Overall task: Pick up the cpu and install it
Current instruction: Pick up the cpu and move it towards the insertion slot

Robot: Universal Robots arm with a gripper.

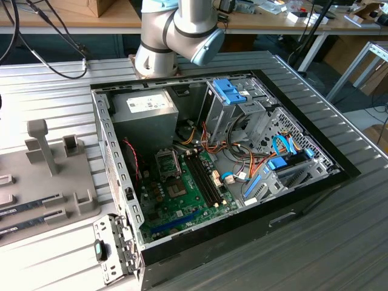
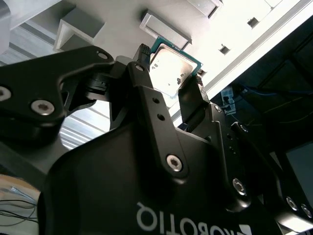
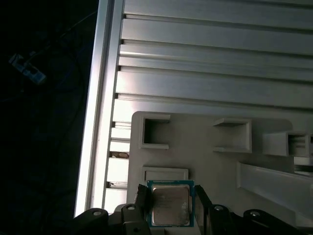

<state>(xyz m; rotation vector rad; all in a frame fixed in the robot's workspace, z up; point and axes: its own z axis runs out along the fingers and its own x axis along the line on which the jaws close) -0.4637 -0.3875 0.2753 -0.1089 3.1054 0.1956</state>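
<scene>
The gripper (image 3: 171,196) is hanging over the grey tray (image 3: 210,171), and the cpu (image 3: 169,208) is sitting right between its two black fingers (image 3: 143,198). In both wrist views the jaws are closed down to the chip's width, one finger pressing on each of two opposite edges, so the grip is looking firm. The silvery top is facing the first wrist view and the green board edge is showing around it. The second wrist view is catching the gripper (image 2: 171,63) from behind the fingers, with the cpu (image 2: 175,73) glaring bright between the tips. Whether the chip is resting on the tray or hanging just clear of it, I cannot tell.

Just beside the cpu a shallow rectangular pocket (image 3: 165,174) is lying in the tray, with two deeper open-sided pockets (image 3: 155,132) farther along. Beyond the tray, the slotted aluminium table (image 3: 220,49) is running out to its edge.

In the exterior view the arm (image 1: 176,30) is rising at the far side of the table. The tray (image 1: 60,182) is lying at the exterior view's left, beside the open case (image 1: 303,206). Inside the case the green motherboard (image 1: 182,188) is lying flat, and its socket (image 1: 167,162) is sitting near the grey power supply (image 1: 145,112), well apart from the tray.
</scene>
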